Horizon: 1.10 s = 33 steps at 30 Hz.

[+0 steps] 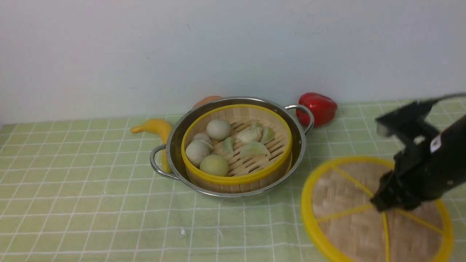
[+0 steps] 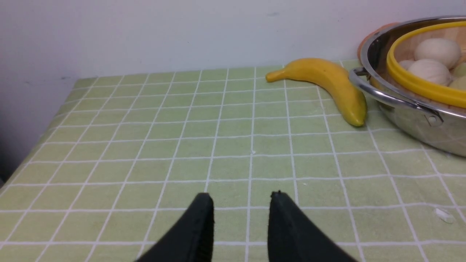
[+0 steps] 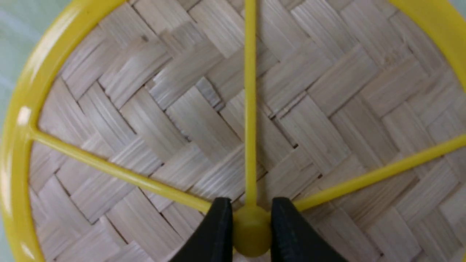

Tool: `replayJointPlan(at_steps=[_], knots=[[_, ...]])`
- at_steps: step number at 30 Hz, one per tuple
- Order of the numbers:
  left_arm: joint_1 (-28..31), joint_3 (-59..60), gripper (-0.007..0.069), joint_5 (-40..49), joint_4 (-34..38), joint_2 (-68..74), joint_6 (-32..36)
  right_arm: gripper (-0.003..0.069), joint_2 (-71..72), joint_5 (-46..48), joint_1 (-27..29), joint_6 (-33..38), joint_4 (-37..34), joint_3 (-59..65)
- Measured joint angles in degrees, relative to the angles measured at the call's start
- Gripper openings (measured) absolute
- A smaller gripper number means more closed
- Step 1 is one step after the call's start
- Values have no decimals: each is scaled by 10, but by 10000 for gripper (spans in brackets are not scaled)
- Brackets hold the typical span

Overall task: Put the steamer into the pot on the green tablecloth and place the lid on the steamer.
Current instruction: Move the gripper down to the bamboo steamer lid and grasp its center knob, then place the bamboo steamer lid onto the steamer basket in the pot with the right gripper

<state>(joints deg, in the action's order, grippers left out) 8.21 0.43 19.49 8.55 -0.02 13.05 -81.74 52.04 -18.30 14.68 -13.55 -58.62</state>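
Front view: the steamer (image 1: pixel 236 179) sits in the pot (image 1: pixel 174 142) on the green tablecloth (image 1: pixel 91 174). The pot hides part of a banana (image 1: pixel 154 127), and the blurred right gripper (image 1: pixel 380 205), its white label (image 1: pixel 435 143) unreadable, covers the centre of the lid (image 1: pixel 342 203) held up beside the pot. Left wrist view: the left gripper (image 2: pixel 241 198) stands parted, empty, over cloth, with the pot cut off at the edge. Right wrist view: both fingers pinch the lid's knob.
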Motion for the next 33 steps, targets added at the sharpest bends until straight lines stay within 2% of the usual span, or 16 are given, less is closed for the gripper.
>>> replayJointPlan(at_steps=[5, 8, 19, 26, 33], knots=[[0, 0, 223, 0, 0, 0, 0, 148, -6, -26, -7, 112, -102, -117], [0, 0, 223, 0, 0, 0, 0, 148, -48, -26, -31, 145, -120, -182], [0, 0, 233, 0, 0, 0, 0, 148, -268, -25, -116, 184, -96, -384], [0, 0, 239, 0, 0, 0, 0, 148, -357, -24, -120, 184, -80, -463], [0, 0, 240, 0, 0, 0, 0, 148, -386, -28, -120, 184, -71, -471]])
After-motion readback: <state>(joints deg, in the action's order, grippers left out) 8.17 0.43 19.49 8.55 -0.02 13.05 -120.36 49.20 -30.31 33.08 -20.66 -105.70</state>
